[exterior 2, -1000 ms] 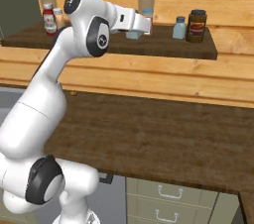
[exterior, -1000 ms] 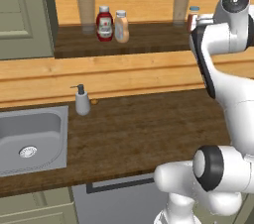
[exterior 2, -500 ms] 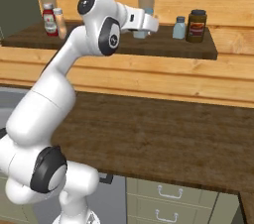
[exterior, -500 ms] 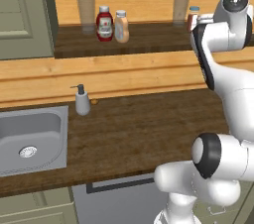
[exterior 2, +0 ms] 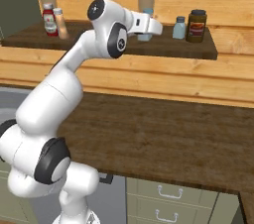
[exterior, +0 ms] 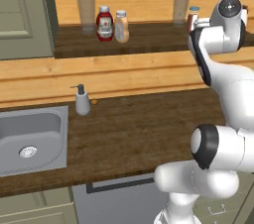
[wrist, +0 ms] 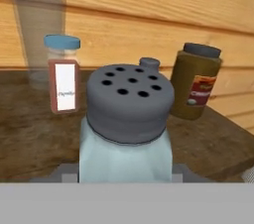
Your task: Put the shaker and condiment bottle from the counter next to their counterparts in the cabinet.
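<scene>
Gripping the shaker (wrist: 126, 134) between its fingers, the gripper (exterior 2: 147, 30) reaches over the cabinet (exterior 2: 163, 49) shelf; the jaws stand narrow, closed on the shaker's pale teal body. In the hand view the shaker sits right in front of the hand, upright, its grey perforated cap up. Past it, just behind the cap, peeks the grey cap of the light-blue shaker (exterior 2: 179, 28), one of the counterparts. Beyond the hand to one side stands a white-and-red shaker (wrist: 63, 73) with a blue cap, with a clear glass (wrist: 38, 39) behind it against the plank back. Beyond the hand to the other side stands a brown jar (wrist: 195, 81) with a dark lid. Far along the shelf from the hand, the condiment bottle (exterior: 121, 27) stands just beside the red sauce bottle (exterior: 104, 24). Well below the hand lies the counter (exterior: 144, 129), with a grey soap dispenser (exterior: 82, 100) near the sink (exterior: 34, 139).
</scene>
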{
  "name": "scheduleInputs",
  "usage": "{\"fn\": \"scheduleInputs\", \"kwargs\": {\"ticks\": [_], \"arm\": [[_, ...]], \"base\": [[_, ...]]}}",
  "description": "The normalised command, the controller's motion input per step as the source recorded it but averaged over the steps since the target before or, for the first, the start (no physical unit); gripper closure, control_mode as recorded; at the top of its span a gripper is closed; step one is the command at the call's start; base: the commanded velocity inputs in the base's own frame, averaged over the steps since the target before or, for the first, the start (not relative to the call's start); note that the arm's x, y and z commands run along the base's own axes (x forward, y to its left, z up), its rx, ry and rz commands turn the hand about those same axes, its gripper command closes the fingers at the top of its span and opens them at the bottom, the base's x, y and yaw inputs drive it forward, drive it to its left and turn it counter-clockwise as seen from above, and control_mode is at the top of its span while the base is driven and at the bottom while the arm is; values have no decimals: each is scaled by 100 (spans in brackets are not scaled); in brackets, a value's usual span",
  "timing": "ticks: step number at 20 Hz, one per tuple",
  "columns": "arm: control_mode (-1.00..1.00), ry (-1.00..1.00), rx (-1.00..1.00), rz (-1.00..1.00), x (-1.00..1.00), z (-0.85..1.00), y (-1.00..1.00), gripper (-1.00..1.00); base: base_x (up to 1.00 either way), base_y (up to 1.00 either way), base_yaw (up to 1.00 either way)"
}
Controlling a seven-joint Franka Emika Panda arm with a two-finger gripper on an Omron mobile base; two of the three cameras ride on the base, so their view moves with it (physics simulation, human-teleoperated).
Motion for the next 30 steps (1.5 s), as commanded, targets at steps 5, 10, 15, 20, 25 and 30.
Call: {"fn": "scheduleInputs", "kwargs": {"ticks": [5,10,15,20,25,30], "arm": [[-100,0,0,0,34,-14,-14,100],[-100,0,0,0,31,-15,-6,100],[-100,0,0,0,35,-15,-8,100],[-100,0,0,0,33,-9,-17,100],[-100,0,0,0,34,-4,-15,100],[-100,0,0,0,28,-9,-15,100]], "base": [[0,0,0],[0,0,0],[0,0,0],[0,0,0],[0,0,0],[0,0,0]]}}
